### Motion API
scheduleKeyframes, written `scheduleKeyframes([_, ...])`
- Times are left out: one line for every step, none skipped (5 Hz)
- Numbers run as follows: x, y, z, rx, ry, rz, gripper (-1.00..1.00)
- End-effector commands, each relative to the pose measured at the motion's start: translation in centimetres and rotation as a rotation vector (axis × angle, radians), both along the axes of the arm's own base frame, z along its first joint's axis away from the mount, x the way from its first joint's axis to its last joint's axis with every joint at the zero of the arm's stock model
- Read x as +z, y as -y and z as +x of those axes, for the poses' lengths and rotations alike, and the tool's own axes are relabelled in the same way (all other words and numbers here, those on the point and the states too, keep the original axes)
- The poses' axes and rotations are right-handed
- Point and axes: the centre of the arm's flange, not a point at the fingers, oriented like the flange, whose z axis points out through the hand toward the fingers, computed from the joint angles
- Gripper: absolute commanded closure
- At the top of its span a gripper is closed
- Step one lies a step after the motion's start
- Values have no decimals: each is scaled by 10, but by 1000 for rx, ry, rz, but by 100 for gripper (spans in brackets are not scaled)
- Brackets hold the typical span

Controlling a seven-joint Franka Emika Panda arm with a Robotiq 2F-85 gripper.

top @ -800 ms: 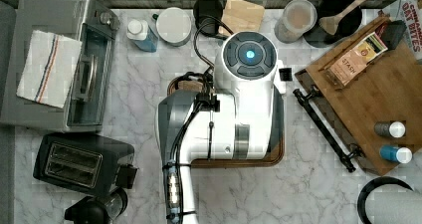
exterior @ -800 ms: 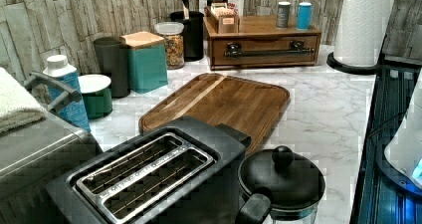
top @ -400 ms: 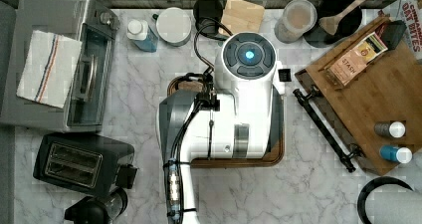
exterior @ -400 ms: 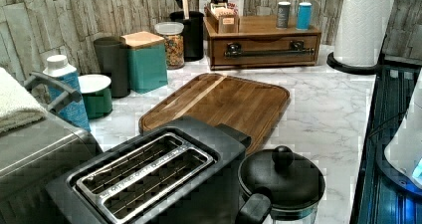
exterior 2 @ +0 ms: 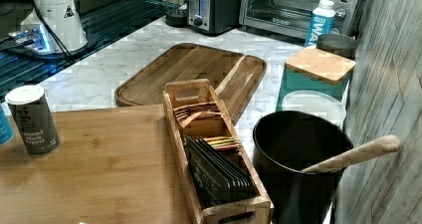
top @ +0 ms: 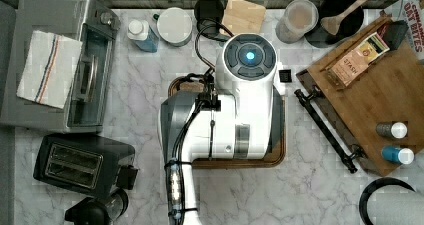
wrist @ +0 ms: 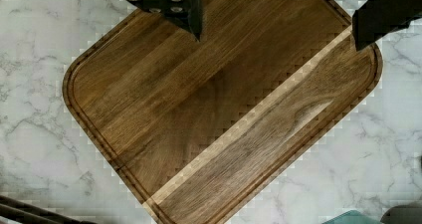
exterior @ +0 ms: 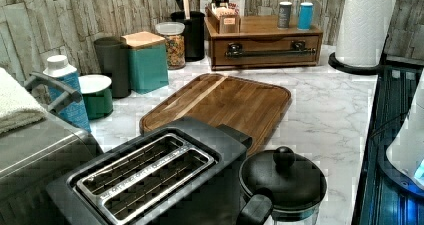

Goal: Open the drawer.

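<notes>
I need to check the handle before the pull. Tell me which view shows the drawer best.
The left view: the drawer faces the camera, closed, its whole dark front and black bar handle visible. The top view shows the handle from above, along the unit's edge. The right view shows the unit's bamboo top.

"Ground Black Pepper" on shaker (exterior 2: 33,119); "STASH" on tea box (top: 356,59).

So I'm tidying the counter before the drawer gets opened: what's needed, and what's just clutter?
Needed:
drawer
bar handle
gripper, fingers apart

Clutter:
cutting board
toaster
toaster oven
paper towel roll
pepper shaker
</notes>
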Motion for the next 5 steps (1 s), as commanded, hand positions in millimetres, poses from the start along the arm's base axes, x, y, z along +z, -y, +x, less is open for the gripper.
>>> scheduleKeyframes([2,23,-38,347,27,75,-100])
scheduleKeyframes([-8,44,-57,493,59,78,-100])
scheduleKeyframes([-26,69,-77,648,90,75,-100])
scheduleKeyframes([-40,97,-88,789,103,75,-100])
scheduleKeyframes([-51,122,-94,898,113,70,-100])
